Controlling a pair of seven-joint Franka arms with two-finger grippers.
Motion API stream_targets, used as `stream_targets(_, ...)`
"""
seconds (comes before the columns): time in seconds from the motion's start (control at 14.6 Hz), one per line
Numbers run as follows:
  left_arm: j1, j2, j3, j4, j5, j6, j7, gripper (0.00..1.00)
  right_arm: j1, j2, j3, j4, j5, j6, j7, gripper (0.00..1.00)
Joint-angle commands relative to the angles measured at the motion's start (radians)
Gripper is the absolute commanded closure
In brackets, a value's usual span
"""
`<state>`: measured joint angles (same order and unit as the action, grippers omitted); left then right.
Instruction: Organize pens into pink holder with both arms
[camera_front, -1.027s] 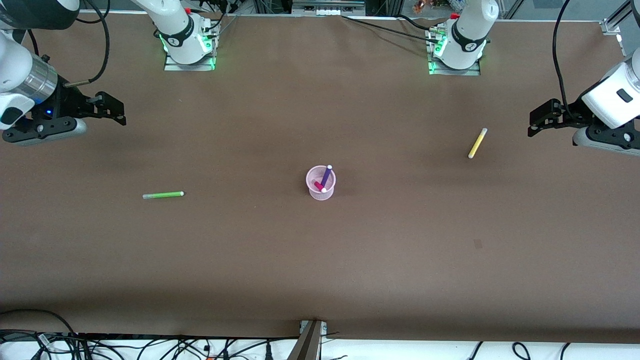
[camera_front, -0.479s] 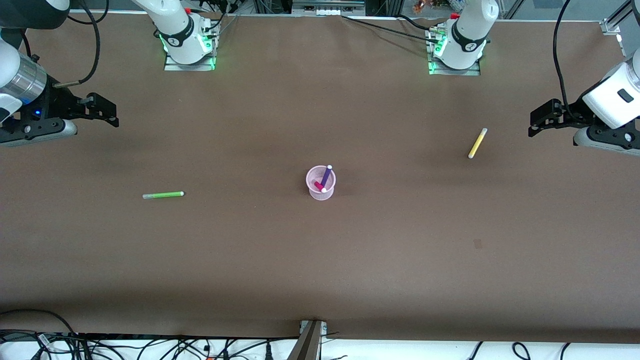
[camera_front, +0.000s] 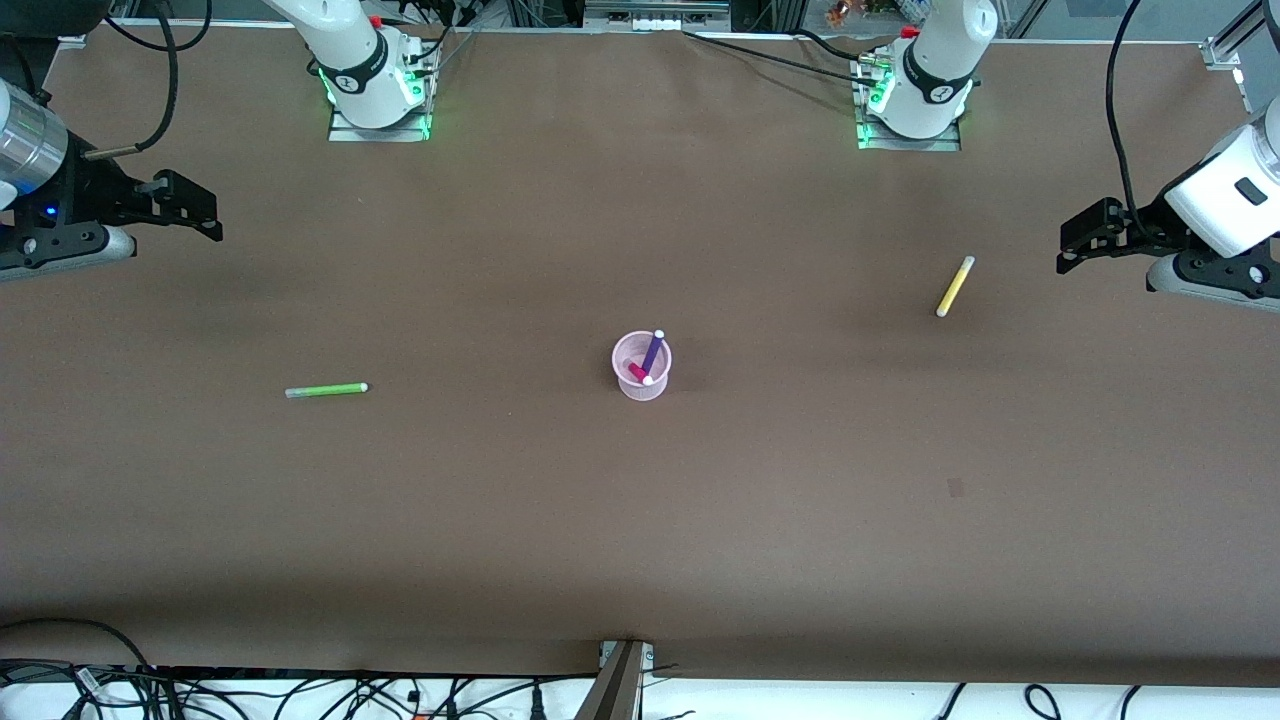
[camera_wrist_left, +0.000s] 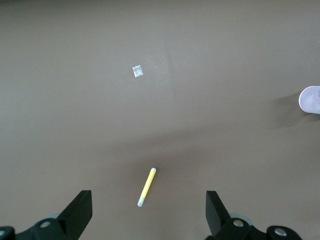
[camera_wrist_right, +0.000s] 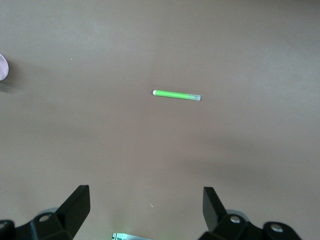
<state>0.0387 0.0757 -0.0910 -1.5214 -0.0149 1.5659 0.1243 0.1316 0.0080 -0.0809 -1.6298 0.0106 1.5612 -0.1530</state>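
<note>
The pink holder (camera_front: 628, 352) stands mid-table with the purple pen (camera_front: 653, 350) and the magenta pen (camera_front: 636, 372) leaning inside it. The green pen (camera_front: 326, 389) lies flat toward the right arm's end, and it also shows in the right wrist view as the green pen (camera_wrist_right: 176, 94). The yellow pen (camera_front: 955, 286) lies toward the left arm's end. My left gripper (camera_front: 1075, 240) hangs open beside the yellow pen (camera_wrist_left: 147, 187), empty. My right gripper (camera_front: 205, 215) hangs open over the table's right-arm end, empty.
Both arm bases (camera_front: 375, 85) (camera_front: 915, 95) stand along the table edge farthest from the front camera. A small pale scrap (camera_wrist_left: 137, 71) lies on the brown table. Cables (camera_front: 300, 695) run along the edge nearest that camera. The holder's rim (camera_wrist_left: 311, 100) (camera_wrist_right: 2, 67) shows in both wrist views.
My right gripper has drawn back toward the right arm's end of the table, away from the middle. The left arm and all pens have stayed put.
</note>
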Motion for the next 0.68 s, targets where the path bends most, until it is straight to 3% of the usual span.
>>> stream_targets(0.0, 0.000, 0.001, -0.004, 0.020, 0.020, -0.021, -0.002, 0.00, -0.010, 0.018, 0.010, 0.030, -0.004, -0.030, -0.016, 0.00)
stream_targets(0.62, 0.000, 0.001, -0.004, 0.020, 0.020, -0.023, -0.002, 0.00, -0.010, 0.017, 0.010, 0.030, -0.004, -0.044, -0.014, 0.00)
